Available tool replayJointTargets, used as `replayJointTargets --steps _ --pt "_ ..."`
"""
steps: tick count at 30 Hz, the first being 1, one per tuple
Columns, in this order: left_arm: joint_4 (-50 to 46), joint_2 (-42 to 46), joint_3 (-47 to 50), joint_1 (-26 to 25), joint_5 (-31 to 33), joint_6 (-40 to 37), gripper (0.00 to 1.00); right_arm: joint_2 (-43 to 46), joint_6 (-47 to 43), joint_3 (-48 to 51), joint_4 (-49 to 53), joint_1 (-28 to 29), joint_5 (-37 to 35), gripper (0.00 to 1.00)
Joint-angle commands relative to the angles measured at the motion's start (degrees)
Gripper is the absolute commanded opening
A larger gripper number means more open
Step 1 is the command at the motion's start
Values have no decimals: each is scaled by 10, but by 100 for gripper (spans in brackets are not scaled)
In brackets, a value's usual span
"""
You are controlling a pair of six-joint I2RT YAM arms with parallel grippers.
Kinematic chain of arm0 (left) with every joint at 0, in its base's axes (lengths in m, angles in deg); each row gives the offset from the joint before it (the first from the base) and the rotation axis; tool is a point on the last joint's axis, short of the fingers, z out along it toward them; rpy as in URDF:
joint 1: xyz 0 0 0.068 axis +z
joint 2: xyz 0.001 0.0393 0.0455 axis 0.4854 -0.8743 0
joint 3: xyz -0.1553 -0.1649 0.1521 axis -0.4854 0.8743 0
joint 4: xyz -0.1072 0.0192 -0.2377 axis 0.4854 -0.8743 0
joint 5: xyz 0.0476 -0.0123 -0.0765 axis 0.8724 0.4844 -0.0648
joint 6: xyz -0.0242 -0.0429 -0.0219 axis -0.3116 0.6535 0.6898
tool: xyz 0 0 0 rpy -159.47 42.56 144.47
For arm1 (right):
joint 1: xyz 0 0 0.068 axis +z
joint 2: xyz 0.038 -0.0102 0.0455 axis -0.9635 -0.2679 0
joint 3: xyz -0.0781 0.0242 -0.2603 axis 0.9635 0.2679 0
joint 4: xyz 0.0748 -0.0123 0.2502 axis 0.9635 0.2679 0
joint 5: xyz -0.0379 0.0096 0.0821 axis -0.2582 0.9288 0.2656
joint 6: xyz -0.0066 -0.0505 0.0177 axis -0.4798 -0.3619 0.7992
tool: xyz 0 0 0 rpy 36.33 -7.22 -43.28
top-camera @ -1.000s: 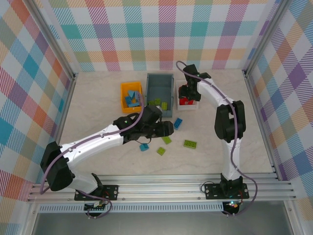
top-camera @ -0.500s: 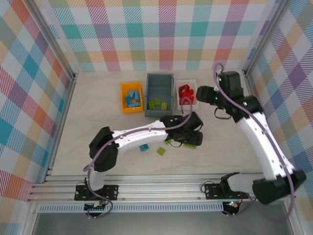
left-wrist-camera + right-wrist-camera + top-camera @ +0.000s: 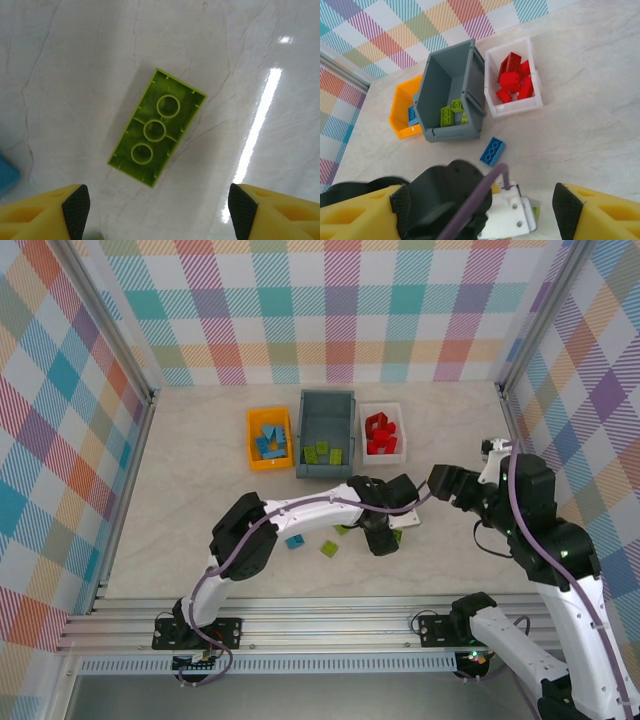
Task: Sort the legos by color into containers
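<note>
Bricks already sorted lie in the three containers at the back of the pale marbled table: blue studded plastic bricks in the small orange-yellow plastic bin, lime-green bricks in the deep grey-blue plastic bin, and red bricks in the small white plastic tray. Loose pieces lie on the table in front of them: a small blue brick, a small lime-green piece just to its right, and a longer blue brick just in front of the grey-blue bin, seen from the right wrist. The left gripper reaches across to the middle of the table and hangs over a rectangular lime-green brick. That brick lies flat and upside down, its hollow underside with three round tubes facing up, turned at a slant to the fingers. The yellow, black-tipped fingers are spread wide, and the brick lies ahead of them in the gap, touching neither. At the left edge of that wrist view a blue corner pokes in. The right gripper hangs near the left arm's wrist, on its right side, with its jaws spread apart and nothing between them.
</note>
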Motion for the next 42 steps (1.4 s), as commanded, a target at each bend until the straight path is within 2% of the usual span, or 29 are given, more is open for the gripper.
replayJointTargets --steps 1,7,11,13,17,22,27,31,35,39,42 --pt "-1 -26 -29 9 -19 -100 75 5 25 9 13 0 19 77" --pt "0 -61 -59 17 -37 -115 76 -4 18 -10 22 0 21 77" --pt "-6 -82 -71 19 -52 -113 72 -5 21 -10 21 0 22 77" --pt "-8 -94 -81 19 -61 -108 68 -5 23 -8 19 0 23 77" --pt "-24 -115 -106 20 -67 -101 53 -4 23 -7 22 0 23 77" --pt "-5 -95 -87 20 -66 -84 30 -3 19 -5 22 0 25 77" --pt "57 -1 -12 30 -56 -18 25 -5 4 1 8 0 51 76" --pt "86 95 40 72 -49 75 26 -15 -22 13 -23 0 121 76" --pt "63 145 36 147 -61 161 26 -42 -51 28 -65 5 188 74" --pt "48 136 -8 224 -73 235 27 -99 -72 24 -103 68 157 74" --pt "23 82 -84 271 -103 281 27 -143 -80 19 -150 132 115 73"
